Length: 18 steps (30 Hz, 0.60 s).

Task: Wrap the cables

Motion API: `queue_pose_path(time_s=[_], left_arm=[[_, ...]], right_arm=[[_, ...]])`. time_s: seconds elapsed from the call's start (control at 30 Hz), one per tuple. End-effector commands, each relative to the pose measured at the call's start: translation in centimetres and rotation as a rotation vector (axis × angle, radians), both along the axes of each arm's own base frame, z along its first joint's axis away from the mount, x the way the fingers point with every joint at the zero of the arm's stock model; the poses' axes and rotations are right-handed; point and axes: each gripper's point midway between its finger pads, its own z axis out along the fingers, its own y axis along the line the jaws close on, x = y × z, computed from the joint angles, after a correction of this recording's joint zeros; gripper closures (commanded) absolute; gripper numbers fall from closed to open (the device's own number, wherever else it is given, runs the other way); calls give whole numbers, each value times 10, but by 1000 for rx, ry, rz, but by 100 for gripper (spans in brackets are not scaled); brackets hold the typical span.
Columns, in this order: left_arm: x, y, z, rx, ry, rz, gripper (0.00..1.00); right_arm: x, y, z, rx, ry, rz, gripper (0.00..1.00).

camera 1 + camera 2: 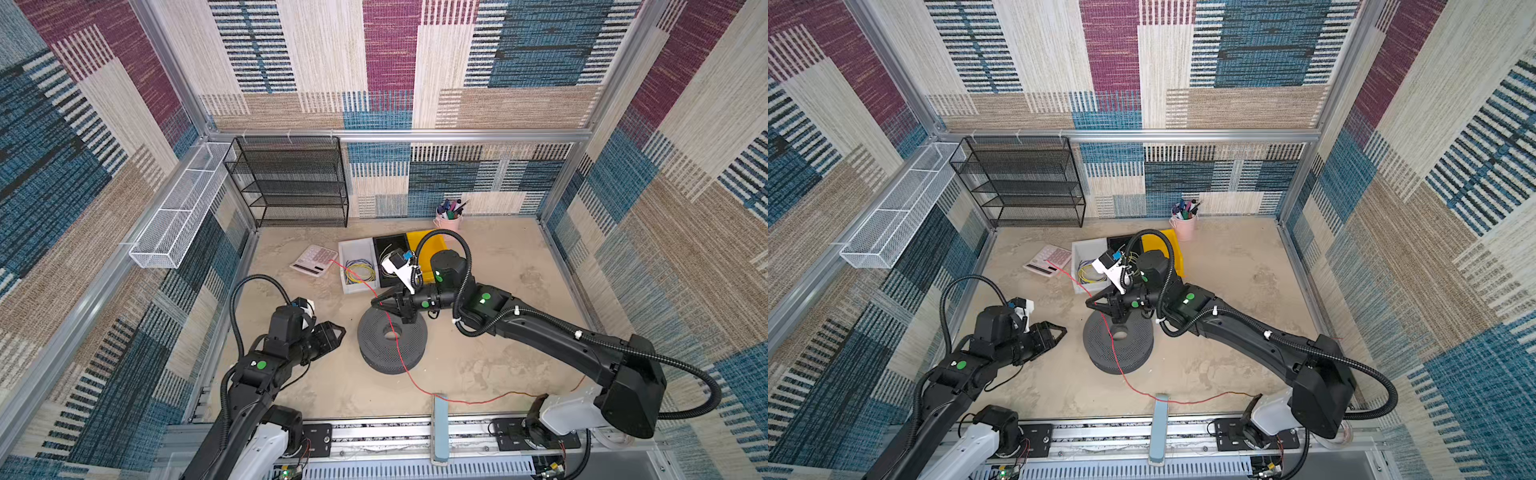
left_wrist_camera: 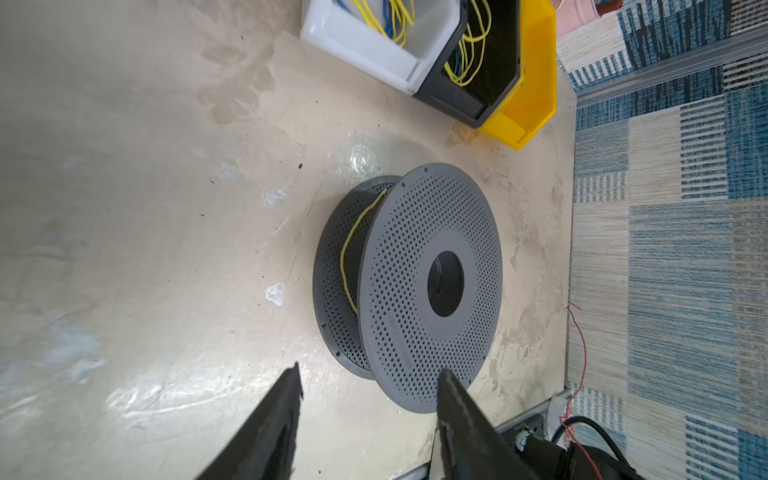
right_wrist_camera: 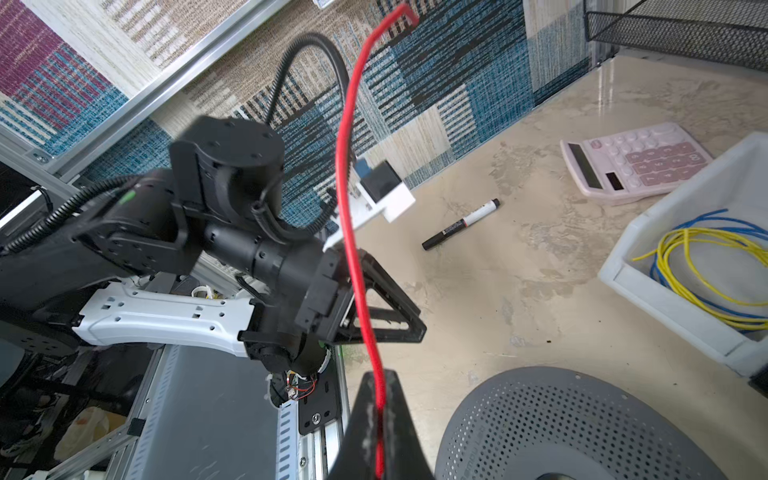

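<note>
The cable point(image 1: 398, 353) is one thin red wire. In both top views it runs from beside the calculator, through my right gripper point(image 1: 376, 301), over the grey perforated spool point(image 1: 407, 345), then along the front edge to the right. My right gripper point(image 3: 378, 380) is shut on the cable point(image 3: 347, 166) well above the spool. A short way left of the spool, my left gripper point(image 1: 338, 332) is open and holds nothing. In the left wrist view my left gripper point(image 2: 370, 370) points at the spool point(image 2: 415, 232), whose hub carries a loose yellow wire point(image 2: 349, 245).
Behind the spool stand a white bin point(image 1: 347, 249) with a blue-and-yellow coil, a black bin point(image 1: 388, 245) and a yellow bin point(image 1: 419, 241). A pink calculator point(image 1: 313, 259), a pen cup point(image 1: 449, 220), a black mesh shelf point(image 1: 291, 183) and a black marker point(image 3: 461, 224) are nearby.
</note>
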Motion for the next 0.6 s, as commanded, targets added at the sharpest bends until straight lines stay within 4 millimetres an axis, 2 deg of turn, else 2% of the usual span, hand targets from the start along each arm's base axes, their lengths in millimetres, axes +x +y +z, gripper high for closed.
queue_pose_path(time_s=[0.0, 0.13, 0.27, 0.43, 0.57], left_arm=[[17, -20, 14, -136, -96, -28, 45], [21, -33, -9, -180, -62, -59, 46], [23, -33, -26, -154, -62, -53, 46], [27, -49, -35, -214, -76, -111, 49], [28, -54, -48, -191, -57, -128, 50]], right_arm=[[3, -1, 8, 19, -46, 2, 100], [3, 1, 10, 18, -64, 20, 100], [5, 3, 12, 22, -70, 23, 100], [6, 7, 10, 23, -62, 36, 100], [7, 9, 9, 18, -55, 48, 100]])
